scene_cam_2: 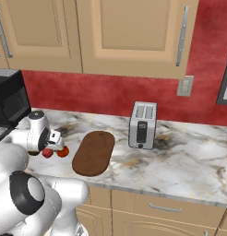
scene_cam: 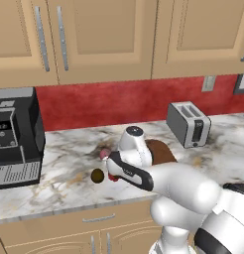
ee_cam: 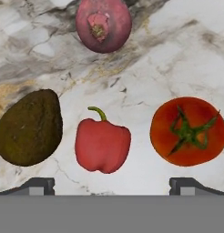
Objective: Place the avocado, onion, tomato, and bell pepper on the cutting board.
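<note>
Fingertips of our gripper (ee_cam: 112, 183) stand wide apart, clamping nothing, as we hover over the marble counter (ee_cam: 145, 68). Nearest us lie three items in a row: the avocado (ee_cam: 28, 127), the red bell pepper (ee_cam: 102, 144) between our fingertips, and the tomato (ee_cam: 188, 131). Beyond them sits the onion (ee_cam: 104, 25), apart from the rest. Farther along the counter we see the cutting board (scene_cam_2: 93, 152), bare, and past it the toaster (scene_cam_2: 142, 125).

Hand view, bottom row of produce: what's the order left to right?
Dark olive-brown avocado → red bell pepper with green stem → orange-red tomato with green calyx, all lying apart on the marble counter.
</note>
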Robot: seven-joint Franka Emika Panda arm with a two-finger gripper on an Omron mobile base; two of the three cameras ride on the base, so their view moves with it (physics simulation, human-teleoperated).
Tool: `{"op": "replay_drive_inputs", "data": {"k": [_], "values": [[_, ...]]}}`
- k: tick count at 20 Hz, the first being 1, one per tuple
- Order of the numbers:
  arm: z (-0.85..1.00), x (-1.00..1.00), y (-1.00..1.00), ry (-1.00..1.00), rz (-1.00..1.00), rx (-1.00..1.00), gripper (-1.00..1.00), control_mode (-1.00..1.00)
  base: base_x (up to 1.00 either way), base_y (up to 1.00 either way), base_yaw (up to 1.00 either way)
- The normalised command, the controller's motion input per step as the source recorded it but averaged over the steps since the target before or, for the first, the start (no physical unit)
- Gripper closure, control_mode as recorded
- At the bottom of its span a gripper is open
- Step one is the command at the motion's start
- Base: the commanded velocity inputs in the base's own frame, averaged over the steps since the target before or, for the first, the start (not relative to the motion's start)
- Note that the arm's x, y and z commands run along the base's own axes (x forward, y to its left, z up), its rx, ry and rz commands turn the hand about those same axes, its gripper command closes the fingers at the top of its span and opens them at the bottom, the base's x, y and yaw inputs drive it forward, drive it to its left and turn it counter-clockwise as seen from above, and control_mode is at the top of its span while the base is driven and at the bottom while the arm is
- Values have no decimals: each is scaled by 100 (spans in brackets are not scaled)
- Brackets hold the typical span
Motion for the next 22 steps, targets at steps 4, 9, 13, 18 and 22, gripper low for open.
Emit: {"op": "replay_drive_inputs", "data": {"k": [4, 9, 13, 18, 22], "values": [[-20, 10, 15, 0, -3, 0, -100, -100, 0, 0, 0], [-20, 12, 12, 0, -3, 0, -100, -100, 0, 0, 0], [-20, 10, 1, 0, -2, 0, -100, -100, 0, 0, 0], [-22, 14, 0, 0, -2, 0, -100, -100, 0, 0, 0], [-24, 18, 7, 1, -2, 0, -100, -100, 0, 0, 0]]}}
